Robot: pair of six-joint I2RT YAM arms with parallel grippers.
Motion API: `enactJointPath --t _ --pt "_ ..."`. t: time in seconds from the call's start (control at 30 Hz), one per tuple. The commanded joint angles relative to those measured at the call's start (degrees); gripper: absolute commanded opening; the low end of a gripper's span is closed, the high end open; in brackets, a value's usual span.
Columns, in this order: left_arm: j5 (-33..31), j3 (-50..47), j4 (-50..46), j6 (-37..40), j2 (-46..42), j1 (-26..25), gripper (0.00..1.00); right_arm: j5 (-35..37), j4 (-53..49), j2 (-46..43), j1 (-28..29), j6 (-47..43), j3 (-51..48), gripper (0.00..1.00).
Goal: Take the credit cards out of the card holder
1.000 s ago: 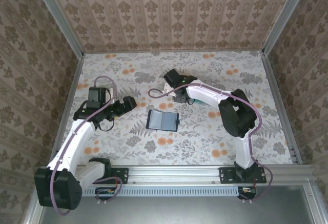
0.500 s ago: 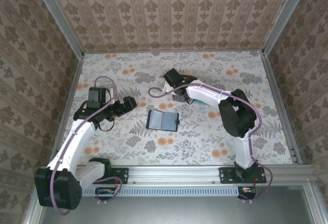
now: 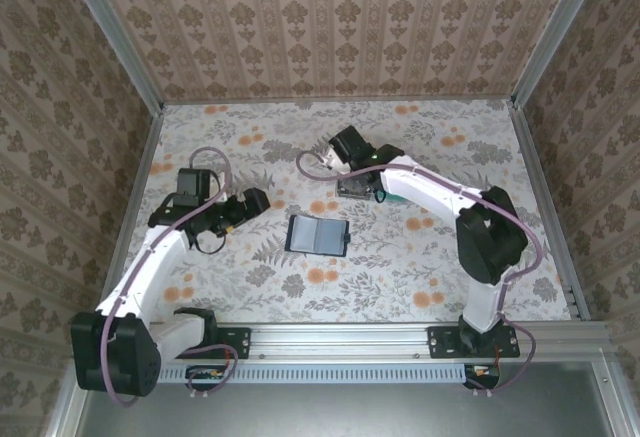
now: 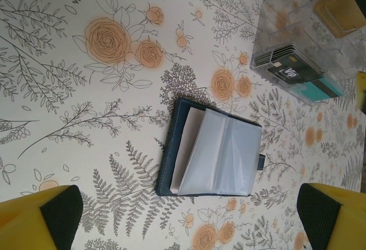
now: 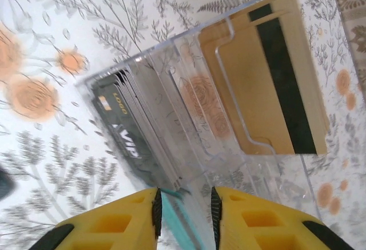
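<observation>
Your card holder point(image 3: 318, 235) lies open and flat near the middle of the floral table point(image 3: 430, 257), pocket side up. Nothing rests on it and neither arm touches it. From the left wrist you see its blue-grey pockets point(image 4: 214, 155) with a pale panel under the left one; you cannot tell whether that is a card.

Your left gripper point(image 3: 252, 201) hangs to the left of the holder, well apart from it, with its jaws spread wide and nothing between them.

Just far-right of the holder stands a clear plastic box point(image 3: 362, 189), and your right gripper point(image 5: 184, 209) is over its near end. Its jaws stand a narrow way apart with nothing between them. A teal card lies in the box below them.

Inside the box, a stack of black cards point(image 5: 132, 142) marked VIP stands in one compartment. A gold card point(image 5: 269, 78) with a dark stripe stands in another, with an empty slot between them.
</observation>
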Motion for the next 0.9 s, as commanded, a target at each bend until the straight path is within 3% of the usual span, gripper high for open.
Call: enactJointPath --t 0.0,0.23,0.5,0.7,0.87 --pt "2.31 -0.42 2.67 -1.0 2.24 -0.75 0.98 -7.65 -2.61 -4.89 0.7 12.54 -2.69 0.32" --pt "3.41 1.19 6.21 -1.56 8.05 -3.32 0.92 -20.11 1.55 -10.44 1.3 33.37 -9.53 0.27" --pt "4.42 4.57 7.62 -0.37 15.21 -6.91 0.86 -23.98 5.32 -8.41 4.42 45.63 -15.01 0.18" --pt "6.62 5.15 9.1 0.7 20.44 -10.31 0.59 -25.89 9.68 -5.71 5.15 51.01 -18.49 0.1" --pt "6.55 5.22 10.38 1.0 24.15 -12.64 0.47 -26.95 10.77 -2.41 5.45 52.19 -18.57 0.08"
